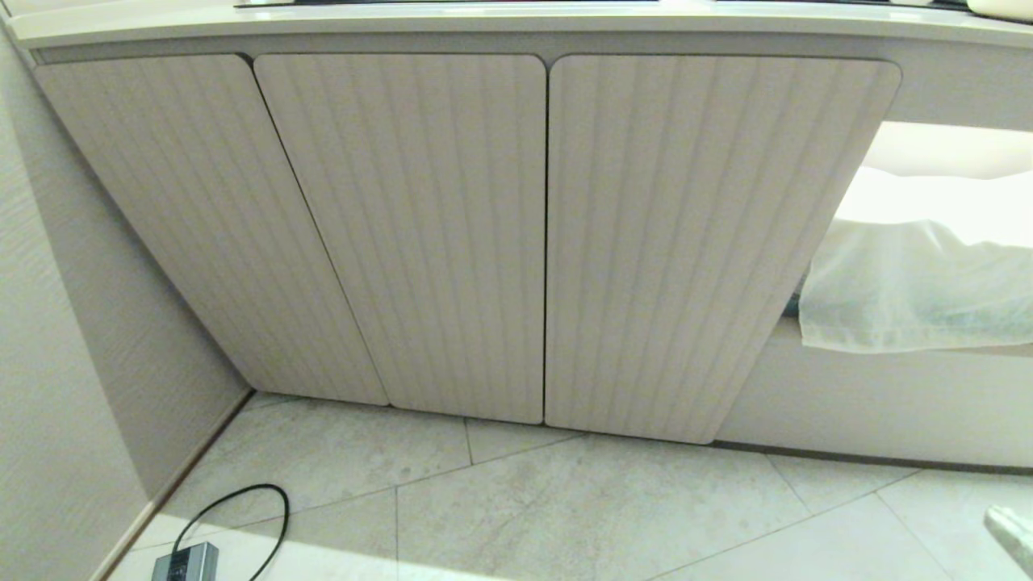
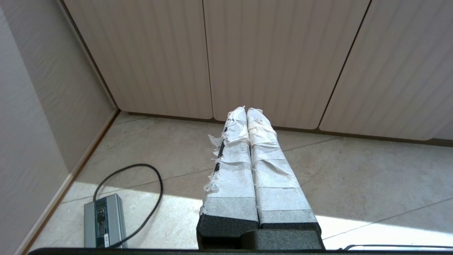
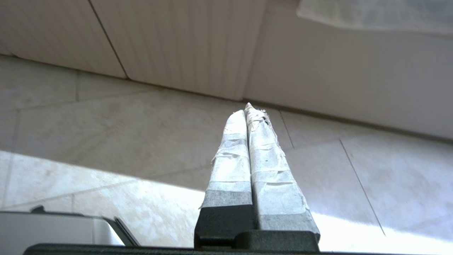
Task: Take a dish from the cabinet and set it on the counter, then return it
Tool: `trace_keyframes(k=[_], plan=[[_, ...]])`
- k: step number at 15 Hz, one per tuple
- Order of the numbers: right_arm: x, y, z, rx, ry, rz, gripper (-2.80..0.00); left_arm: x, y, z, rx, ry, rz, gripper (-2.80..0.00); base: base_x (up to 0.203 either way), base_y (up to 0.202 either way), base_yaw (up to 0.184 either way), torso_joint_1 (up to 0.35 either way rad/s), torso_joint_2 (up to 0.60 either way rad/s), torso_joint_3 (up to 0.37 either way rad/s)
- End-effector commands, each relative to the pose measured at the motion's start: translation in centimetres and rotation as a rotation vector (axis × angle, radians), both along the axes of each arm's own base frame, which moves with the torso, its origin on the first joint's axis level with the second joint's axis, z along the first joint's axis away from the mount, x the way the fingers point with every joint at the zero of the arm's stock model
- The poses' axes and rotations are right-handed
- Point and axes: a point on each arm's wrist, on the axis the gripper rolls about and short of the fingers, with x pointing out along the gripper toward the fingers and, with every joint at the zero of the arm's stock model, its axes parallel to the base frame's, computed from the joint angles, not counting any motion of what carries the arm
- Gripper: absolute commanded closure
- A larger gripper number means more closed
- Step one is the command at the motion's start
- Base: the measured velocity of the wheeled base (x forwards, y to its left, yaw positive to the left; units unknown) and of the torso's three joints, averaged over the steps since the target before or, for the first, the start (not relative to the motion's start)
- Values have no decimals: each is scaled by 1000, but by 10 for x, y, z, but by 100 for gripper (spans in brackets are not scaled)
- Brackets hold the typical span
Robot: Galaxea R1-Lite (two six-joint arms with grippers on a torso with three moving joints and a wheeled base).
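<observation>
The cabinet (image 1: 403, 226) fills the head view, its three ribbed beige doors all closed, so the dish is hidden. The counter (image 1: 484, 20) shows only as a cream rim along the top. My left gripper (image 2: 246, 110) hangs low over the floor tiles, shut and empty, pointing at the cabinet (image 2: 276, 53) doors. My right gripper (image 3: 246, 109) is also shut and empty. It is low over the tiles, aimed at the foot of the rightmost cabinet (image 3: 184, 42) door. Its taped tip (image 1: 1013, 528) just shows at the lower right of the head view.
A grey power adapter (image 1: 187, 561) with a looped black cable (image 2: 155, 184) lies on the floor by the left wall (image 1: 48, 323). A white cloth (image 1: 912, 290) hangs from an open recess right of the cabinet. Tiled floor (image 1: 565, 508) lies before the doors.
</observation>
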Motion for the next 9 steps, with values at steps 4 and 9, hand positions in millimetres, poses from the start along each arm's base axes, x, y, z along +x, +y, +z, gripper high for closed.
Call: trace_keyframes(k=[4, 9], plan=[[-25, -10, -13, -25, 20, -97, 0, 0, 0, 0, 0, -1, -1, 0, 0, 0, 0, 0, 0, 0], [-42, -10, -21, -37, 4, -34, 0, 0, 0, 0, 0, -1, -1, 0, 0, 0, 0, 0, 0, 0]])
